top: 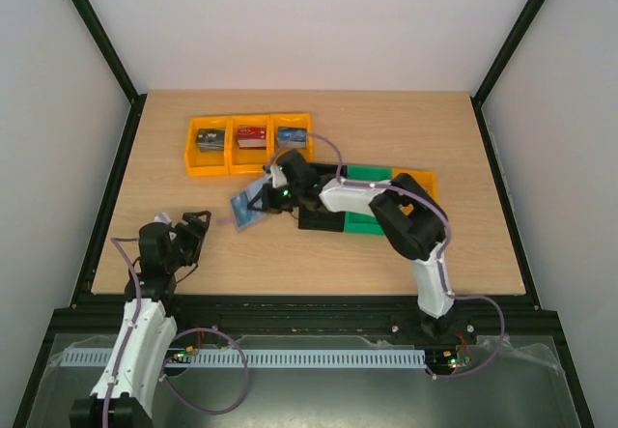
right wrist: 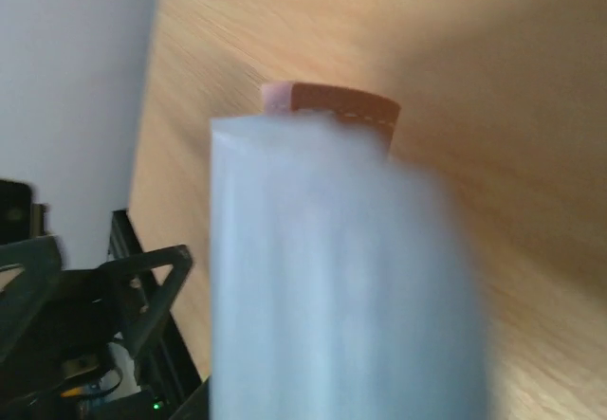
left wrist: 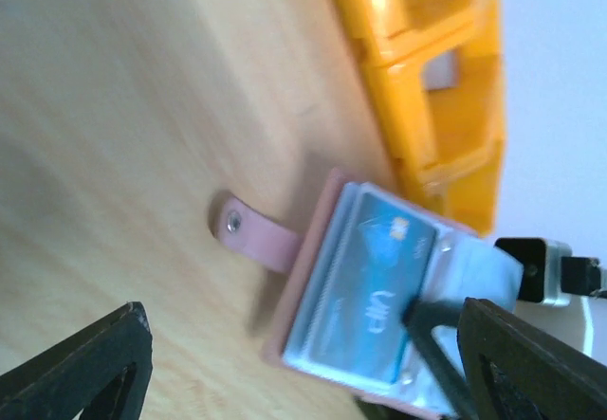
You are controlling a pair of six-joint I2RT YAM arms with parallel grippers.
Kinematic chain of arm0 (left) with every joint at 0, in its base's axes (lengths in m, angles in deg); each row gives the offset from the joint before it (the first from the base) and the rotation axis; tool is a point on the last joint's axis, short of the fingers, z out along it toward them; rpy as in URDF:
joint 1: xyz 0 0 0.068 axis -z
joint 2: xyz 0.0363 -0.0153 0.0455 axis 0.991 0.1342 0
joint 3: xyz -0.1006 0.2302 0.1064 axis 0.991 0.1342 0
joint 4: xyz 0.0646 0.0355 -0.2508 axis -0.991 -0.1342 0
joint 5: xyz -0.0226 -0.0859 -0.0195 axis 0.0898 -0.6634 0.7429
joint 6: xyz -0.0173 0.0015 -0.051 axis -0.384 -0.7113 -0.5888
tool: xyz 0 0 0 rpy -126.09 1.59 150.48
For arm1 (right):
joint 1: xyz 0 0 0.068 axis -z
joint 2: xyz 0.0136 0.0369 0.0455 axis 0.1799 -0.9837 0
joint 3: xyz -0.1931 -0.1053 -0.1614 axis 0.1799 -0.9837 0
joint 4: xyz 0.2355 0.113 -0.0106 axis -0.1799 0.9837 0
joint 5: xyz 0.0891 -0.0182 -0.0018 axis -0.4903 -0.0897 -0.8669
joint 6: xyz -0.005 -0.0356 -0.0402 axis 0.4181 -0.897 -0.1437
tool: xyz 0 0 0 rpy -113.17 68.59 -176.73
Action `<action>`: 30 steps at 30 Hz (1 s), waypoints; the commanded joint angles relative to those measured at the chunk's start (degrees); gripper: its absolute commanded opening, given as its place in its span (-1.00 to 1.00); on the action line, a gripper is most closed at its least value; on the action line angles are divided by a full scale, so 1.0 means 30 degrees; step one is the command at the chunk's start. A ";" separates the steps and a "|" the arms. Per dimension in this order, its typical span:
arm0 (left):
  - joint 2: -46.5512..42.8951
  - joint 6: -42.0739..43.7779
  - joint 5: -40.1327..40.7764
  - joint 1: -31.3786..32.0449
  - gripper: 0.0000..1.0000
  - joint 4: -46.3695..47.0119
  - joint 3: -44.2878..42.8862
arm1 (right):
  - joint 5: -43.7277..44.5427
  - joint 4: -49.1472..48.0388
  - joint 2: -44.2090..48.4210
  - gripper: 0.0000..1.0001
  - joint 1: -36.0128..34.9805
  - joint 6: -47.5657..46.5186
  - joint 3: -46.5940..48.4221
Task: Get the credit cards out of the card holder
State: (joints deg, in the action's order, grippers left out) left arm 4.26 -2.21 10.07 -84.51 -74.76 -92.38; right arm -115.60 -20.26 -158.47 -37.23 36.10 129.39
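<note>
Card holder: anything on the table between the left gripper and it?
Nothing visible: only bare wooden table lies between the left gripper and the open pink leather-like card holder. The right gripper is at the holder's far end, a finger over the sleeve by the teal plastic credit card.

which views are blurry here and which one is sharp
top external: sharp, evenly lit, only soft shadows on the table; left wrist: motion-smeared, the yellow bins soft, but the teal card in the card holder recognisable; right wrist: worst, the holder's pale blue inside fills the lower middle of the frame out of focus
</note>
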 commanded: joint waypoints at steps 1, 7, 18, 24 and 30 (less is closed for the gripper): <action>-0.1096 0.1046 -0.2586 -0.0169 0.80 0.3098 -0.0750 | -0.1964 -0.0661 0.3656 -0.97 0.0587 -0.3950 0.0353; -0.2132 0.3482 -0.5698 -0.0023 0.92 0.6545 -0.1862 | -0.2377 0.0851 0.7210 -0.97 0.0620 -0.7475 0.0646; -0.2965 0.3623 -1.0143 0.0172 0.66 1.2704 -0.2316 | -0.3902 0.1383 1.0110 -0.97 0.0612 -1.0261 0.0500; -0.2439 0.4544 -1.0170 0.0917 0.31 1.3362 -0.2656 | -0.5321 0.0289 1.0160 -0.97 0.0414 -1.0017 0.0265; -0.2025 0.4790 -1.0064 0.1618 -0.15 1.3547 -0.2725 | -0.6423 0.0647 1.0081 -0.97 -0.0152 -1.1100 0.0243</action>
State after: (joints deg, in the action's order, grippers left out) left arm -2.15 10.49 -19.04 -81.03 -37.74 -98.63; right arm -130.52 -17.07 -129.47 -36.05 5.65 130.22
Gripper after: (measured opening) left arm 0.500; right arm 0.062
